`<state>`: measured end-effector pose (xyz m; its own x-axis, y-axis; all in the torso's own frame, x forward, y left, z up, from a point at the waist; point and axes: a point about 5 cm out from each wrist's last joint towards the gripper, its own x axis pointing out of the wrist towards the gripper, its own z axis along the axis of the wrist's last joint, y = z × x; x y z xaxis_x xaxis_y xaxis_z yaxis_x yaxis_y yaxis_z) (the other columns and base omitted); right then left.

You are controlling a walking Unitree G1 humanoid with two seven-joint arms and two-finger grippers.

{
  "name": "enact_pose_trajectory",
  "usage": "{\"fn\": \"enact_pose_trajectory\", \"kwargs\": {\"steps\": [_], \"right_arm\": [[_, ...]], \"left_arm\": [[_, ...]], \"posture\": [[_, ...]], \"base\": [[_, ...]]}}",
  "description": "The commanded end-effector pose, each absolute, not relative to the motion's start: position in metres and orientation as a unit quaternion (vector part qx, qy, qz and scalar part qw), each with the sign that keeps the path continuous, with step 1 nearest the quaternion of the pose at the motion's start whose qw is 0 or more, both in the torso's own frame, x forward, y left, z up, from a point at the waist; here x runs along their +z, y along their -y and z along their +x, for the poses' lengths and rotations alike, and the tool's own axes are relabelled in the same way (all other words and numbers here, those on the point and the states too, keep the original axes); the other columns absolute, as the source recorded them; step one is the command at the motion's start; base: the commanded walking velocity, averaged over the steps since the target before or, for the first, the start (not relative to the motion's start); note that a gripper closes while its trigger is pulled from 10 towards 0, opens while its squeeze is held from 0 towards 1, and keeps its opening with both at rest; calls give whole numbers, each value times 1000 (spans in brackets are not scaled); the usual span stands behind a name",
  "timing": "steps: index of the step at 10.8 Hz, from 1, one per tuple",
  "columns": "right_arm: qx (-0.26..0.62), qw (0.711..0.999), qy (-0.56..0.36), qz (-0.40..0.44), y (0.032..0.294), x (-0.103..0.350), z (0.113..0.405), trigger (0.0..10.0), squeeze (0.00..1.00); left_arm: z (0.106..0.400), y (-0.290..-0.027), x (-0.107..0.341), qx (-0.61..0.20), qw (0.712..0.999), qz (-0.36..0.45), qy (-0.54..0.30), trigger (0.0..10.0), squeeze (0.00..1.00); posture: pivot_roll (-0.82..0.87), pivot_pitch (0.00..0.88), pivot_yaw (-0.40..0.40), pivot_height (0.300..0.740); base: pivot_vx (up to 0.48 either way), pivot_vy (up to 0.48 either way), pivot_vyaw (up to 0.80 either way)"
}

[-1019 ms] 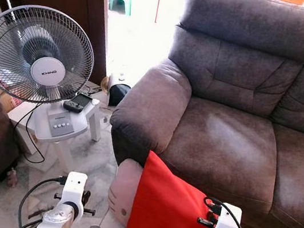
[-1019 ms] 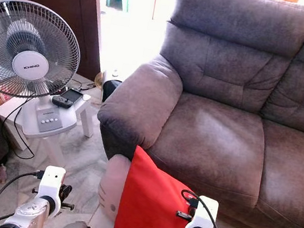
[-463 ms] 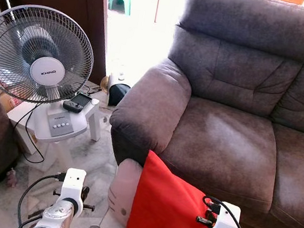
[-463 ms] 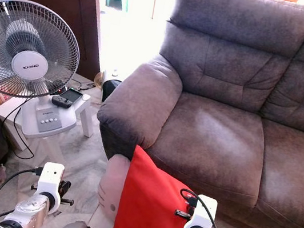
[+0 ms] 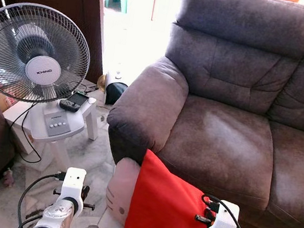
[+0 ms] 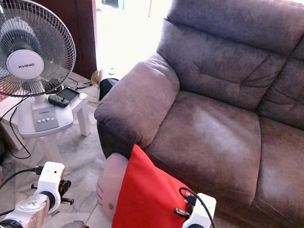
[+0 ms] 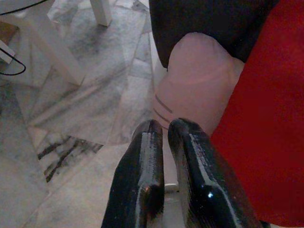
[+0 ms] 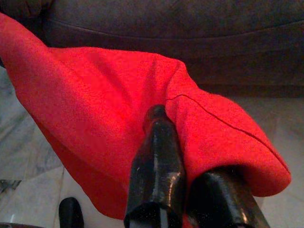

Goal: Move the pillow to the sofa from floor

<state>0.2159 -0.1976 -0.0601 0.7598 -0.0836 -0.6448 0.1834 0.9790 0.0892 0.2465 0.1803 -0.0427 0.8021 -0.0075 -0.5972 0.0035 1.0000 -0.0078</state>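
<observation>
Pinching a fold of red fabric, my right fingers [image 8: 164, 142] are clamped on the pillow [image 5: 163, 208]; one finger lies on top of the cloth and the other is wrapped under it, so the red cover bulges around them. The pillow is off the floor, held upright between my two arms, its top corner standing just in front of the sofa [image 5: 240, 105] near the front of the armrest. It has a red side toward my right fingers and a pale pink side with dark whisker-like lines toward my left fingers [image 7: 164, 137].

My left fingers are pressed together, almost touching along their length, with nothing between them. Their tips sit just beside the pink face of the pillow, close below the whisker marks; I cannot tell whether they touch it. Beyond them lies the marbled floor [image 7: 71, 109] and a white leg of the small surface [image 5: 52, 124].

Ahead of both sets of fingers, the brown sofa seat spreads wide, its cushion beyond the pillow's top edge. Off to the left of my left fingers, a table fan [image 5: 34, 52] stands on the small white surface, with a dark handheld device [image 5: 73, 101] lying beside its base. A dark cable [image 5: 20, 139] hangs down from that surface.
</observation>
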Motion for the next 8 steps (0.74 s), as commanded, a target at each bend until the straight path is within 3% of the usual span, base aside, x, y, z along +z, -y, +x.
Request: {"fn": "enact_pose_trajectory", "kwargs": {"steps": [1,8], "right_arm": [[-68,940,-325,73,196,-55,223,10000,0],[-61,945,-313,70,195,-51,230,10000,0]], "left_arm": [[252,-182,-37,-2,954,1,-299,10000,0],[253,-181,-37,-2,955,-1,-297,10000,0]], "posture": [[77,47,-44,693],[82,42,-44,693]], "base": [[0,0,0],[0,0,0]]}}
